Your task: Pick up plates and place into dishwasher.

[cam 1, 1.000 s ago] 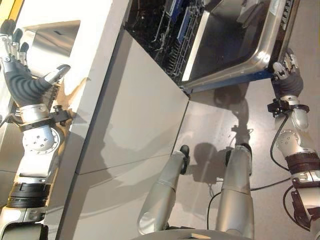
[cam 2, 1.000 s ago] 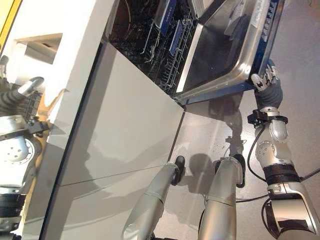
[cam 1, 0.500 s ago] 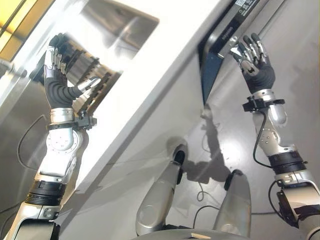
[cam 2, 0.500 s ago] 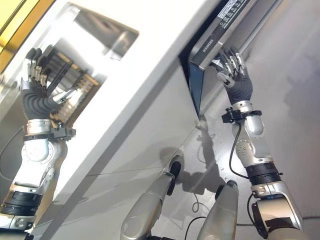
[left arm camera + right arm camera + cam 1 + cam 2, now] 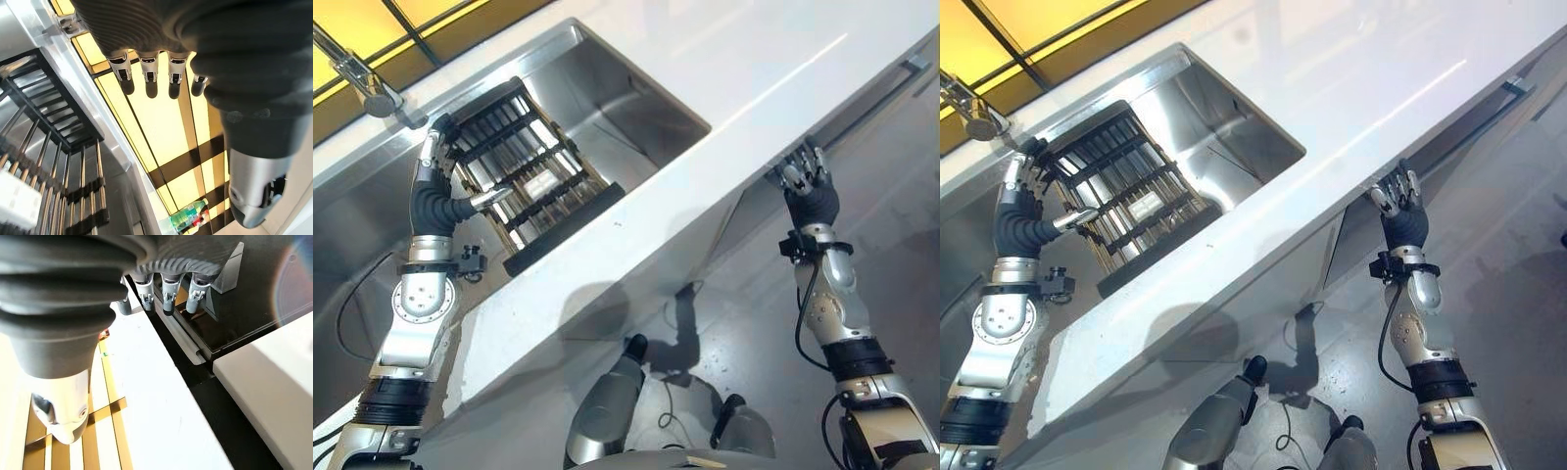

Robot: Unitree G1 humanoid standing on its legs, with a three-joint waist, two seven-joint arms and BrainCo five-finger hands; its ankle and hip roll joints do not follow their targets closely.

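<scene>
A black dish rack (image 5: pixel 533 176) stands tilted inside the steel sink (image 5: pixel 636 98), set into the white worktop (image 5: pixel 773 69). It probably leans there so wet dishes can drip into the sink. A tap (image 5: pixel 362 78) pokes over the sink's far edge. I cannot see any plates yet, in the rack or in either hand.

The left hand (image 5: pixel 438 191) is raised beside the rack. Its fingers are straight and its thumb sticks out toward the bars. It holds nothing and looks ready to reach in.

The right hand (image 5: pixel 808 186) is up by the front edge of the worktop, fingers straight and a little spread. It holds nothing. Its tips are close to a dark panel (image 5: pixel 254 293) under the edge, but I cannot tell if they touch.
</scene>
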